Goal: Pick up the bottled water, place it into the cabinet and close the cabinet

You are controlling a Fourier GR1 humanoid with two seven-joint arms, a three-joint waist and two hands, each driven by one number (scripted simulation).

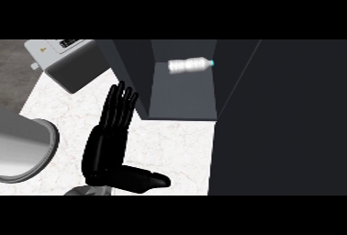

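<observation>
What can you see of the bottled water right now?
The bottled water is a small, pale, see-through bottle, plastic by the look of it, with a teal cap at one end. It lies on its side inside the open cabinet, with the cap pointing toward the view's right. It seems to rest on the grey inner surface. No hand touches it. The left hand is outside the cabinet over the counter, fingers straight, apart from the bottle.

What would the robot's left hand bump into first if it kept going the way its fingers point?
Probably the cabinet's dark left wall: the left hand points up the picture, with its tips right beside that wall. Depth is unclear, so it could pass alongside.
</observation>
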